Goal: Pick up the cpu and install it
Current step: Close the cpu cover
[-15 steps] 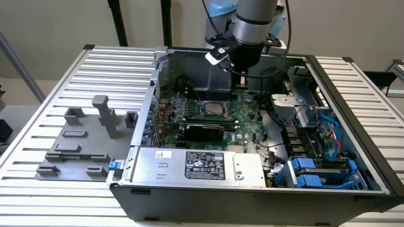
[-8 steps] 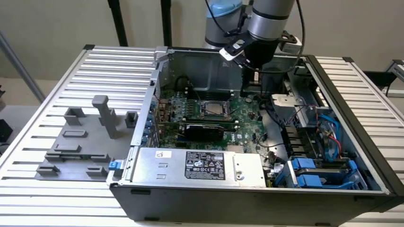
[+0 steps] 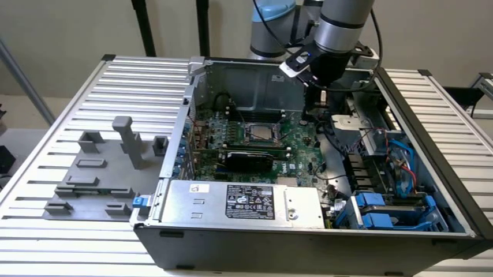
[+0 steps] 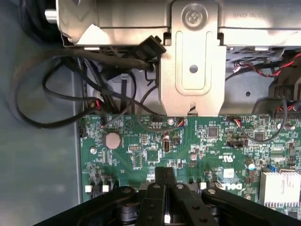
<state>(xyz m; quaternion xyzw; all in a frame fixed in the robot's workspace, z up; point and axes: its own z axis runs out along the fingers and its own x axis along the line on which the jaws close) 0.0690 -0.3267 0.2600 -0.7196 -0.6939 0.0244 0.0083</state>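
Closed gripper hangs inside the computer case, above its motherboard.

Green motherboard, black pincer

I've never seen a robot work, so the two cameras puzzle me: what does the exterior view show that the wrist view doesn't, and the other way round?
Exterior view: the arm over the open case, the power supply, a black card, the socket, blue drive bays and a grey tray on the table.
Wrist view: the shut gripper close up, a coin battery, a metal bracket and black cables.
Both: the green motherboard, which the wrist camera sees from close by.
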